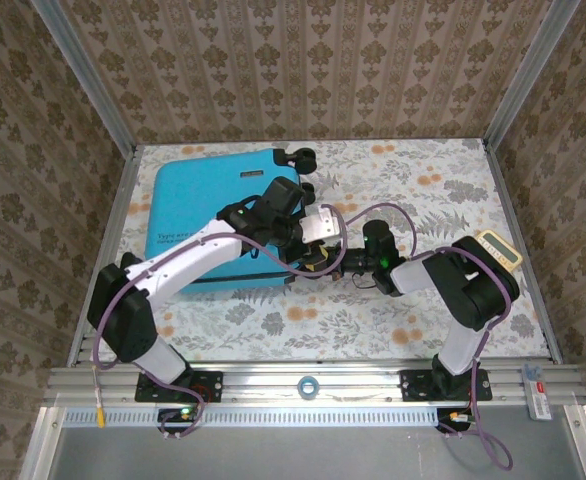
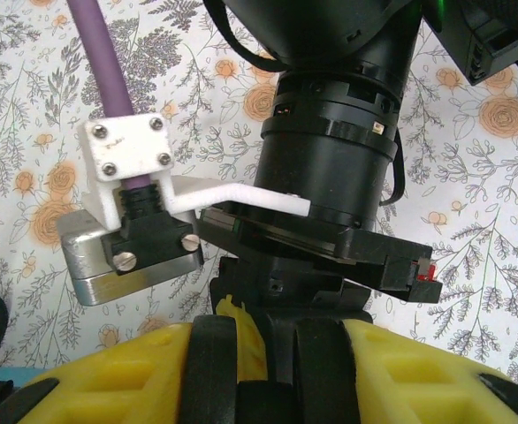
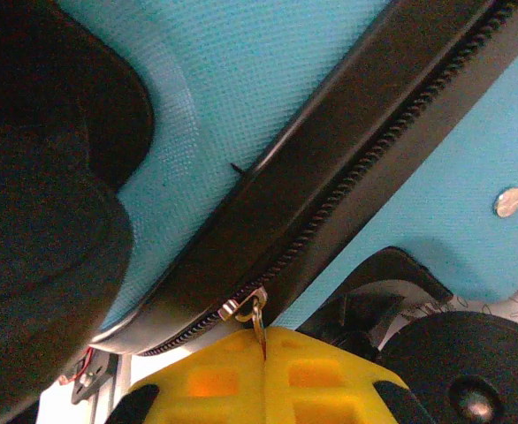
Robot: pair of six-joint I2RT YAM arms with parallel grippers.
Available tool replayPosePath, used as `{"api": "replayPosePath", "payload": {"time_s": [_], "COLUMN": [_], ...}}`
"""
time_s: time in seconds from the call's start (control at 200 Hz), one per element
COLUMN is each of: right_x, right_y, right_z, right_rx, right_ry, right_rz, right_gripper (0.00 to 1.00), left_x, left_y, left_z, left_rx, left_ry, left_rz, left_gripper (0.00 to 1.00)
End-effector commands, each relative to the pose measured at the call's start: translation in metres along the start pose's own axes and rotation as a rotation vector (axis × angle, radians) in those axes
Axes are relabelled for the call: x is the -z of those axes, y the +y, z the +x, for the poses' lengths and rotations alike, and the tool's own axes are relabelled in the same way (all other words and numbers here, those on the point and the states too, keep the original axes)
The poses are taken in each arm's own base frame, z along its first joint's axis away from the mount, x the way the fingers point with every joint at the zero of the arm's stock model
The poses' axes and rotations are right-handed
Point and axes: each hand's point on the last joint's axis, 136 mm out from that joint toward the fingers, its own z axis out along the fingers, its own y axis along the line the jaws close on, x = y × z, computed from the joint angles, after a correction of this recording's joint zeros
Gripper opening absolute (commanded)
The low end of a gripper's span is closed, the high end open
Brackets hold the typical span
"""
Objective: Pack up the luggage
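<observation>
We saw right gripper (image 3: 263,358) pinching zipper pull (image 3: 258,316) at luggage (image 3: 241,88) seam; left gripper (image 2: 272,371) partly open (view crowded); table (image 1: 453,190) lay open rightward.

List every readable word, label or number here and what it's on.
luggage lid, white print, two lines: too small to read.
luggage top edge, small logo mark: blurred, unreadable.
Front rail, red-and-white sticker: unreadable.
Nothing can be quoted.

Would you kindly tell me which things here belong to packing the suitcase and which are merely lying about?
Job: suitcase; its zip tab; right claw, pinching that tab.
Lying about: beige gadget on the right; small ring at the near edge.
</observation>
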Motion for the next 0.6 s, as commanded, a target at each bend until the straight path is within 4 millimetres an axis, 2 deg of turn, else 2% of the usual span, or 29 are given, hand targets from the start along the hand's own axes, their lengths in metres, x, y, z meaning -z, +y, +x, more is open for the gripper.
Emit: {"api": "replayPosePath", "payload": {"time_s": [0.0,0.18,0.595], "right_x": [0.011,0.019,0.037], "right_y": [-0.035,-0.049,-0.076], "right_z": [-0.073,-0.082,-0.097], "right_rx": [0.031,-0.019,-0.065], "right_ry": [-0.231,-0.250,-0.261], "right_rz": [0.215,0.292,0.403], "right_gripper": [0.00,0.00,0.00], "left_x": [0.025,0.026,0.026], "left_y": [-0.079,-0.089,-0.095], "left_z": [-0.075,-0.074,-0.072], "left_rx": [-0.089,-0.103,-0.117], "left_ry": [-0.252,-0.251,-0.237], "left_rz": [0.313,0.341,0.356], "left_gripper": [0.00,0.00,0.00]}}
